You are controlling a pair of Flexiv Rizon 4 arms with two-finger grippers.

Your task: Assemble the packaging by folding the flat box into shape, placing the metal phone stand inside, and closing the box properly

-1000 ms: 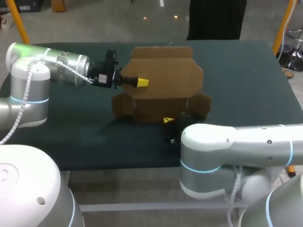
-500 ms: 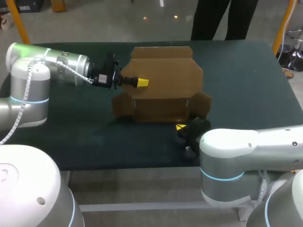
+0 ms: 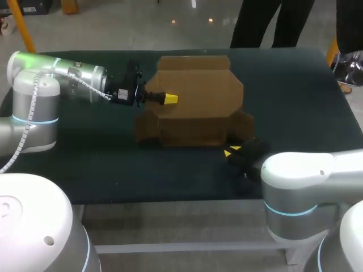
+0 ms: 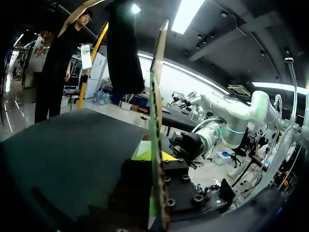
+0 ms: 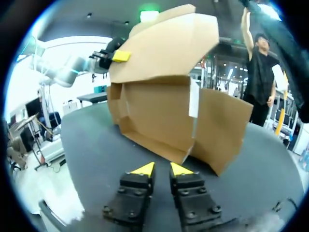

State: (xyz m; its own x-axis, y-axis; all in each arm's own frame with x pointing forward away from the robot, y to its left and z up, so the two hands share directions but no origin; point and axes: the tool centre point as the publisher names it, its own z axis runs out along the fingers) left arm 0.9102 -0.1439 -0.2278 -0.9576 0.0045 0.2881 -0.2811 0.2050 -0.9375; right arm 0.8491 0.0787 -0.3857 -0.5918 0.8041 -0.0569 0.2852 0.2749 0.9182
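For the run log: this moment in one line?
left gripper: shut on box lid | right gripper: empty, before box | box: partly folded

The left arm (image 3: pixel 57 76) and right arm (image 3: pixel 306 170) are glossy silver-white tubes with thin cyan rings at the joints, the left trailing a coiled white cable (image 3: pixel 32 105), and the black, screw-studded fingers (image 5: pixel 131 192) carry yellow tips.

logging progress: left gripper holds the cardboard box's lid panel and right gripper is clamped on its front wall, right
Not quite. The right wrist view shows the right gripper apart from the cardboard box, short of its front wall, with nothing between its fingers. The left gripper does hold the lid panel.
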